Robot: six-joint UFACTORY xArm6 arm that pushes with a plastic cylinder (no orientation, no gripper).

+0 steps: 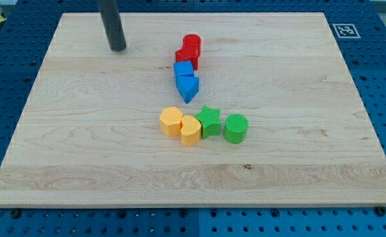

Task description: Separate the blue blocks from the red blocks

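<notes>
Two colours unsplit | my tip [118,49] touches nothing, no gripper to open, near surface [61,164] top-left corner | red blocks [190,50] touch blue blocks [185,79] top-centre, column | step: approach; next: wedge into red-blue seam, I judge.

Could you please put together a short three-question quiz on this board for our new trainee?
1. True or false: my tip touches a red block.
2. Which blocks sit lowest in the view? A) red B) blue C) yellow and green
3. Fill in: the blue cube sits directly against the ___ blocks above it.

Key:
1. False; the tip stands apart, toward the view's left of the red blocks.
2. C; the yellow blocks, green star and green cylinder form a row below the blue triangular block.
3. red
</notes>
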